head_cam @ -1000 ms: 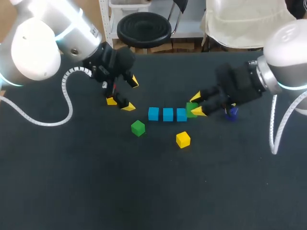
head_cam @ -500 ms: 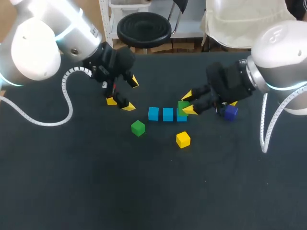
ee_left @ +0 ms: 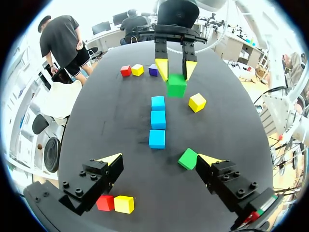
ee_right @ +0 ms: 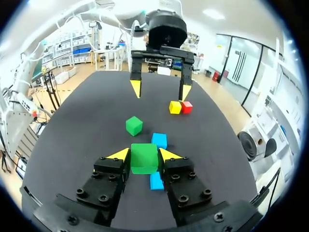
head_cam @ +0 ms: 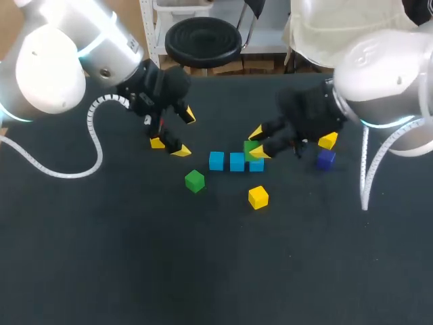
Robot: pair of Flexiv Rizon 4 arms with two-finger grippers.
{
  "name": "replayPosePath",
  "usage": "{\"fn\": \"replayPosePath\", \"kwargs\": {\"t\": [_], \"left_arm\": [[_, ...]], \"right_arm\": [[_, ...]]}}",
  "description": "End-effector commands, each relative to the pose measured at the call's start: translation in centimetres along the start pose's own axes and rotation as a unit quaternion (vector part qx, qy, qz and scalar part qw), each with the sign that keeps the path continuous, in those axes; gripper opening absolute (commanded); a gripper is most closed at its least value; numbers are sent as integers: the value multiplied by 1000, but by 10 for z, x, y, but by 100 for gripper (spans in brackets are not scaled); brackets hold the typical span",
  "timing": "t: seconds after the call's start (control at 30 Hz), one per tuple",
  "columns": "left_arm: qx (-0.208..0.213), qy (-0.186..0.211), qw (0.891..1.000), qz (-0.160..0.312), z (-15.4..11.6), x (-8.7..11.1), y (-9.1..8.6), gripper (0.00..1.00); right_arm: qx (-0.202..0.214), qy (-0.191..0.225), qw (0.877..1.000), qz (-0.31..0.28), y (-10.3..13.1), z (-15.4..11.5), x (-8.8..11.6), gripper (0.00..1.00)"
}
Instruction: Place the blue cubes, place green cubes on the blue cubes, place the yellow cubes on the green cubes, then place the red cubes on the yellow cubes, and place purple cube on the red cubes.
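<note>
The right gripper [ee_right: 144, 154] is clamped on a green cube [ee_right: 144, 158], one yellow-tipped finger against each of two opposite faces. It holds the cube at the right end of a straight row of three blue cubes [head_cam: 236, 162]. In the right wrist view, blue shows directly beneath the held cube, though whether the two touch cannot be told. The row runs left to right across the middle of the worktop [head_cam: 203, 271], somewhat nearer the far edge, with the cubes close together. A second green cube [head_cam: 194, 180] sits on the worktop just in front of the row's left end. A lone yellow cube [head_cam: 258, 197] lies in front of its right end, apart from it. Toward the right edge, past the right arm, a purple cube [head_cam: 325, 158] and another yellow cube [head_cam: 328, 140] lie near each other. The left wrist view shows a red cube [ee_left: 125, 71] in line with them. The left gripper [head_cam: 184, 133] hangs over the worktop left of the row, toward the far edge. Its fingers are spread wide apart with nothing between them. In its own wrist view the second green cube appears just beside one fingertip, while the head view shows them apart. Beneath that gripper, a left-side red cube [ee_left: 105, 202] and a left-side yellow cube [ee_left: 124, 204] rest side by side, touching.
</note>
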State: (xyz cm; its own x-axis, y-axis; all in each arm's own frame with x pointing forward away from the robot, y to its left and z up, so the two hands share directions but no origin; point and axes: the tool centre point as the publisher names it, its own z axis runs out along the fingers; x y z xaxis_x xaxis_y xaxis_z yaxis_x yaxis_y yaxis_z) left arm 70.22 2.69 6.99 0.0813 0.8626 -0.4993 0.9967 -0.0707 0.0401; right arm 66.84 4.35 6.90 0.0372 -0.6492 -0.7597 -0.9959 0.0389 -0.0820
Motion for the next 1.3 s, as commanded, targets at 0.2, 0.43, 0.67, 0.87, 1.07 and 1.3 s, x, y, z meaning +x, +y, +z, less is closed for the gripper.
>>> {"fn": "replayPosePath", "kwargs": {"t": [0.2, 0.43, 0.67, 0.87, 1.07, 1.3], "left_arm": [[0, -2, 1000, 2, 0, 1, 0, 100], [0, -2, 1000, 2, 0, 1, 0, 100], [0, -2, 1000, 2, 0, 1, 0, 100], [0, -2, 1000, 2, 0, 1, 0, 100], [0, -2, 1000, 2, 0, 1, 0, 100], [0, -2, 1000, 2, 0, 1, 0, 100]], "right_arm": [[-3, 6, 1000, 12, -5, 12, 11, 0], [0, 7, 1000, 17, -6, 15, 17, 0], [-4, 19, 999, 30, -8, 20, 19, 0], [-3, 26, 999, 32, -9, 22, 18, 0], [0, 28, 999, 36, -10, 22, 21, 0], [4, 29, 999, 37, -12, 23, 23, 0]]}}
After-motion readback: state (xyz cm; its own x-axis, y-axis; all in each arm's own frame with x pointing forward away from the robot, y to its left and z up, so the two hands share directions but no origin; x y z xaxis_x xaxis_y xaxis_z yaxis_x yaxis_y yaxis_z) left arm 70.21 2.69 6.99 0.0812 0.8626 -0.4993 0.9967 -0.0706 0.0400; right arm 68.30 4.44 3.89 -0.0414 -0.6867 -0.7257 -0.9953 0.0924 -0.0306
